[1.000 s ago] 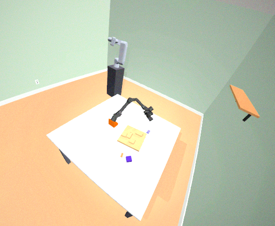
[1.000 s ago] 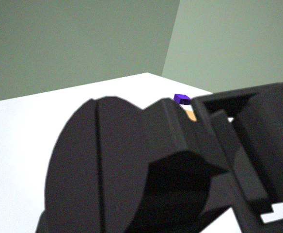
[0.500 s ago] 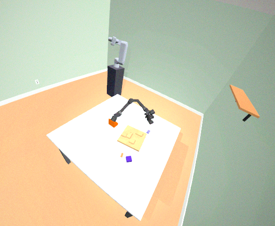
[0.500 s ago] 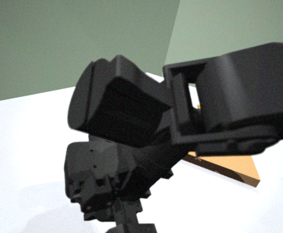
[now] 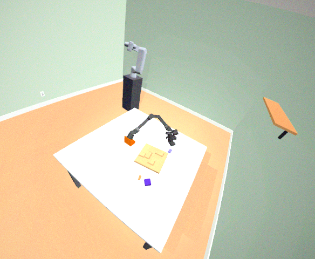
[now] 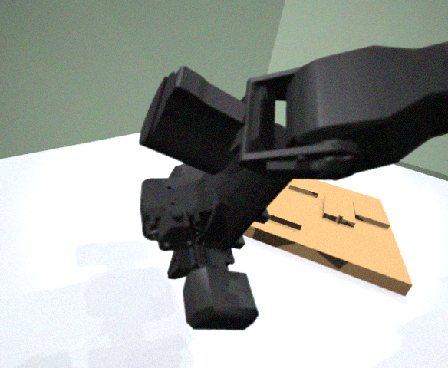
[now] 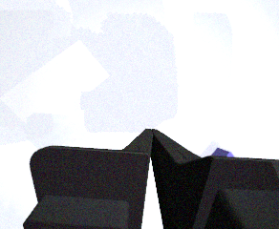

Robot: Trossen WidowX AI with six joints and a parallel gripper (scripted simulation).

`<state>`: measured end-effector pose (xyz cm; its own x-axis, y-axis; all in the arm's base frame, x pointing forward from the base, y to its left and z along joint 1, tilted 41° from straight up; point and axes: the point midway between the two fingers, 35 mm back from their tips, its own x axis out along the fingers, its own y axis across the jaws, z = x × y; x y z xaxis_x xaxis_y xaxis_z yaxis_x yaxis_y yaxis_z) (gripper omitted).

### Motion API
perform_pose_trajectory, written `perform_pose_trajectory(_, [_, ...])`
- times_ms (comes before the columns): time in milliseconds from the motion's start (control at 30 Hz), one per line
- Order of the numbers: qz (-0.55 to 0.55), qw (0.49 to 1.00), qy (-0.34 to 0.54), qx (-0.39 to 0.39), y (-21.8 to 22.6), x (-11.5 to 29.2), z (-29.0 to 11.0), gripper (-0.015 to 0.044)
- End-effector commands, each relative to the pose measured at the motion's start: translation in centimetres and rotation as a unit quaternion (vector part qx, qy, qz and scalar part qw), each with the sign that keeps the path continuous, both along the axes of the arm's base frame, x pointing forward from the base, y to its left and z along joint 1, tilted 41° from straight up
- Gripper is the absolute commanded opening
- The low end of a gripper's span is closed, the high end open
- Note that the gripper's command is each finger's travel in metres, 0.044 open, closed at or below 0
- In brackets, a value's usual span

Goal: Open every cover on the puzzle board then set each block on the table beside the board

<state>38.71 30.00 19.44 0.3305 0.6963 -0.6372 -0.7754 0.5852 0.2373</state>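
Observation:
The tan puzzle board lies flat on the table, with several raised tan covers. One cover is nearest the violet block; a square cover has a small knob at its edge. I cannot tell how far each cover is open. A light violet block lies on the table just off the board's edge. A dark purple block and a small orange block lie on the table beyond the opposite side. My gripper is shut and empty above the table, near the violet block.
The arm's orange base stands on the white table beside the board. In the exterior view the arm and hand cover part of the board and hide the loose blocks. A grey robot arm stands on a dark pedestal beyond the table.

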Motion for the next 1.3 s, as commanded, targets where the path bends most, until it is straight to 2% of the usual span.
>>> perform_pose_trajectory(0, [-0.005, 1.0, 0.011, -0.014, -1.7, 0.7, -1.2, 0.0])
perform_pose_trajectory(667, [-0.048, 0.992, 0.086, -0.072, -10.8, 3.4, -7.4, 0.0])
perform_pose_trajectory(1267, [-0.078, 0.976, 0.183, -0.093, -19.6, 2.8, -12.7, 0.0])
